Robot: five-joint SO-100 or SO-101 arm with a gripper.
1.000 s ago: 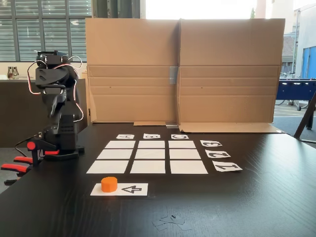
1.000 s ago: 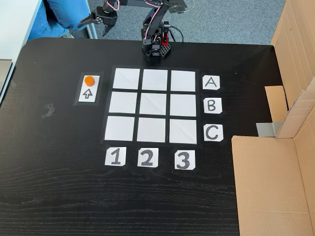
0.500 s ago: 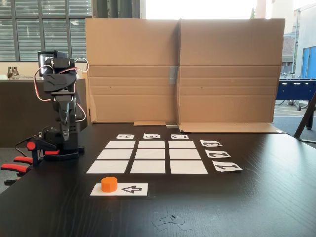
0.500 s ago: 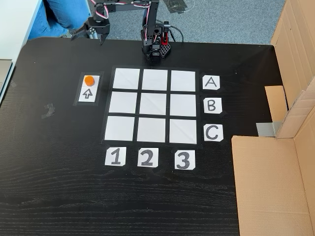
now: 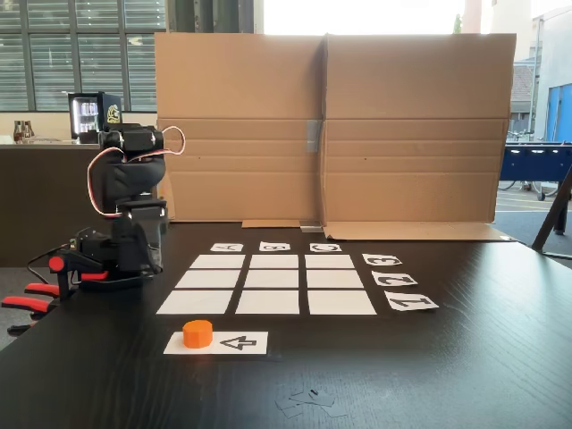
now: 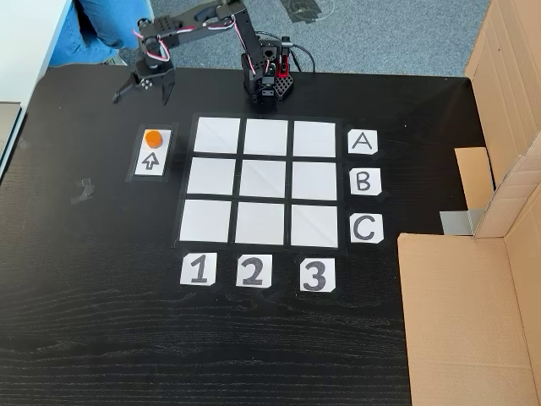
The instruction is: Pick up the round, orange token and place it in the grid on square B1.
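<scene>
Pincer (image 6: 144, 89) swung nearer token (image 6: 152, 137) | jaws spread, empty | token untouched on arrow strip (image 6: 153, 152) | grasp pending

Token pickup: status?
Gripper open, above the table short of the token. Token untouched on the arrow strip. Square B1 bare, nothing in the way.

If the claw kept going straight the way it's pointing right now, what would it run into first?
The open claw points down and toward the small orange round token on the white arrow strip. Going straight on, it would probably meet the bare black wooden table just short of the token, though depth is hard to judge.
</scene>
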